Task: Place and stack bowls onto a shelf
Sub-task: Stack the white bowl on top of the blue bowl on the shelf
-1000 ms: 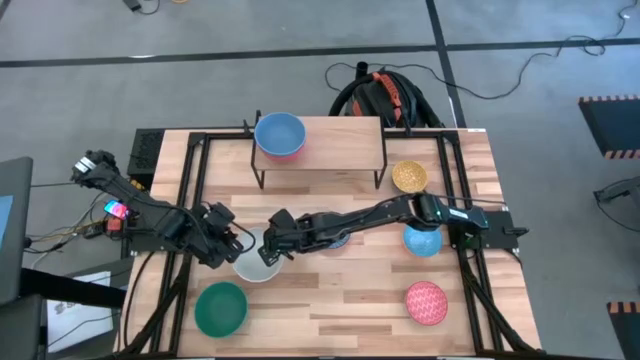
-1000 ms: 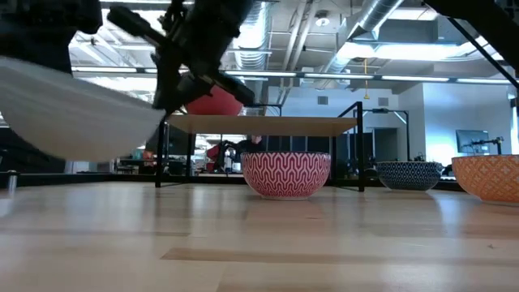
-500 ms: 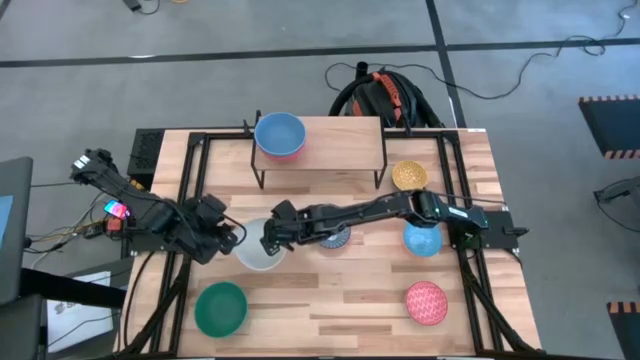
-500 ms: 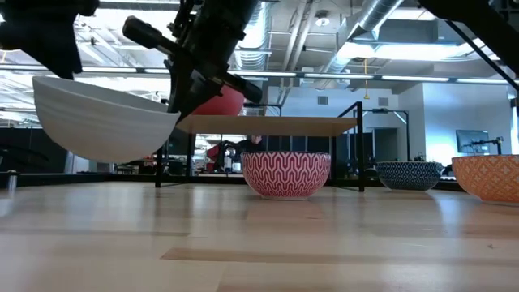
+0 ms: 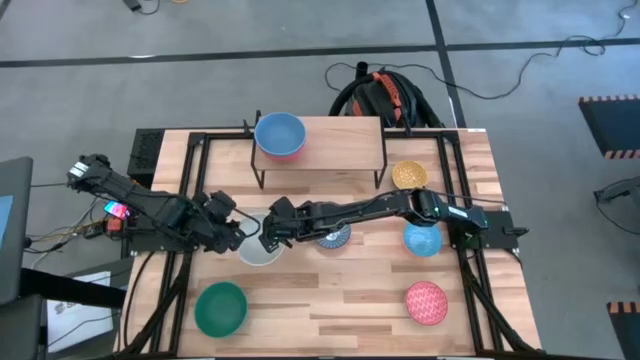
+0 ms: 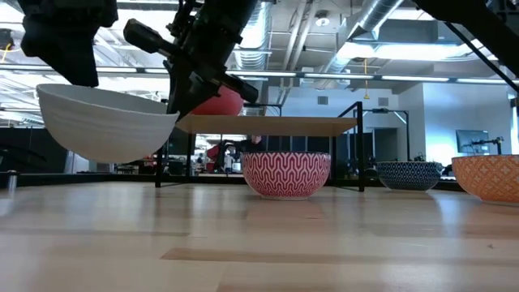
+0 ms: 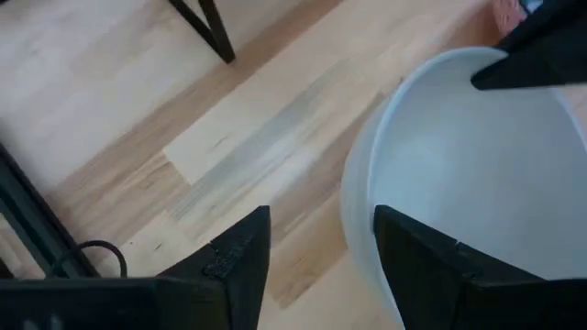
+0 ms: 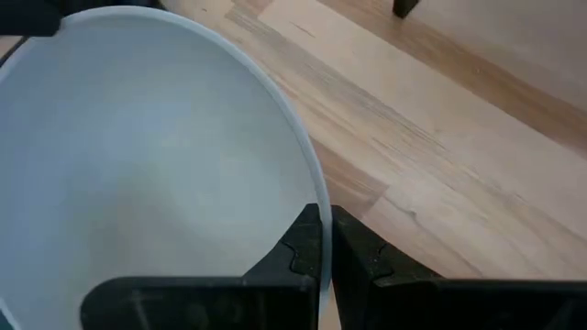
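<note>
I have the right gripper [image 5: 268, 236] pinched tight on the rim of the white bowl [image 5: 258, 247], one finger inside the wall and one outside, as the right wrist view shows [image 8: 323, 240]. The bowl hangs clear of the table [image 5: 350, 290] in the low view [image 6: 105, 122], roughly level. My left gripper [image 5: 236, 232] sits just beside the bowl's other side with its fingers [image 7: 240, 252] spread apart; in the left wrist view they grip nothing and the bowl's rim [image 7: 440, 137] lies close to one finger.

The shelf [image 5: 330, 140] stands at the far edge, carrying a blue bowl [image 5: 279, 131] nested in a red one at its left end. On the table are the green bowl [image 5: 220, 306], pink-red patterned bowl [image 5: 426, 302], light blue bowl [image 5: 421, 241], yellow bowl [image 5: 409, 177], and the blue-white patterned bowl [image 5: 333, 238] partly under my right arm
</note>
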Robot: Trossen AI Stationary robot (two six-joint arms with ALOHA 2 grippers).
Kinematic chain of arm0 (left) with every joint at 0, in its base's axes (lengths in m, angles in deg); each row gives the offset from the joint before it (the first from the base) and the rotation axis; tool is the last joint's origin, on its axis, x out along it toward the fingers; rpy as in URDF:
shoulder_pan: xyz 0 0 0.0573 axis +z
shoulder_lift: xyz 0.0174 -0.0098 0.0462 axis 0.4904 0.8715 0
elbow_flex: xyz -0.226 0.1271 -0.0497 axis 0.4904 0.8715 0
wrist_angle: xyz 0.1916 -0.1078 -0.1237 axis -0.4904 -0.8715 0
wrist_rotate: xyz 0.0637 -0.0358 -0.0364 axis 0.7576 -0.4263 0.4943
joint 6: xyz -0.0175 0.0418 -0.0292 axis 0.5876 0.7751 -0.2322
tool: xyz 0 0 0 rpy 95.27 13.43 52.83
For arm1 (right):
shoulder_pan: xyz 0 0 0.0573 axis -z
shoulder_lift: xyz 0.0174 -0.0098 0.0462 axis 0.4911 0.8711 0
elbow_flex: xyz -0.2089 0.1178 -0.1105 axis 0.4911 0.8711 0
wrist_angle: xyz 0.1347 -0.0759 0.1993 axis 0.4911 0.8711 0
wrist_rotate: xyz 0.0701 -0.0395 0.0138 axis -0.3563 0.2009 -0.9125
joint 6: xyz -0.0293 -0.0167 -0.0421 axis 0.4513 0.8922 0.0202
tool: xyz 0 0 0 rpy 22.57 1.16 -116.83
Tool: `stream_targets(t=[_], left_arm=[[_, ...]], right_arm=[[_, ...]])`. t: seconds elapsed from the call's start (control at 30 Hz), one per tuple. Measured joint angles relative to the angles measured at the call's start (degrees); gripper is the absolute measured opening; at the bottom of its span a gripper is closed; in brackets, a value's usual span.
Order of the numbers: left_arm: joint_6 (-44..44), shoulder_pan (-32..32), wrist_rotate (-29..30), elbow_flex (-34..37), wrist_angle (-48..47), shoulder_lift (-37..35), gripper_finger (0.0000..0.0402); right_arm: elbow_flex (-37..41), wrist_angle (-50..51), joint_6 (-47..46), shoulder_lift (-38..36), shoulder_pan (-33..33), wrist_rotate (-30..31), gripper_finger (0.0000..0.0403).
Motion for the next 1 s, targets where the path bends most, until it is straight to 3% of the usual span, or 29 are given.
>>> stream_targets(t=[0.27, 0.5, 0.73, 1.0], left_arm=[[5.1, 2.4, -6.2, 0.0, 3.1, 0.0, 0.0136], [6.9, 3.8, -5.9, 0.0, 3.3, -0.4, 0.0119], [8.0, 5.6, -6.0, 0.0, 2.9, -0.5, 0.0019], [10.6, 7.0, -6.4, -0.7, 2.8, -0.5, 0.0001]], right_arm=[[0.0, -0.8, 2.6, -2.9, -0.3, 1.6, 0.0033], [0.0, -1.6, 6.4, -4.8, 0.4, 2.7, 0.0033], [0.0, -2.0, 5.9, -5.0, 0.1, 2.3, 0.0035], [0.0, -2.6, 8.2, -7.1, -0.5, 0.5, 0.0079]])
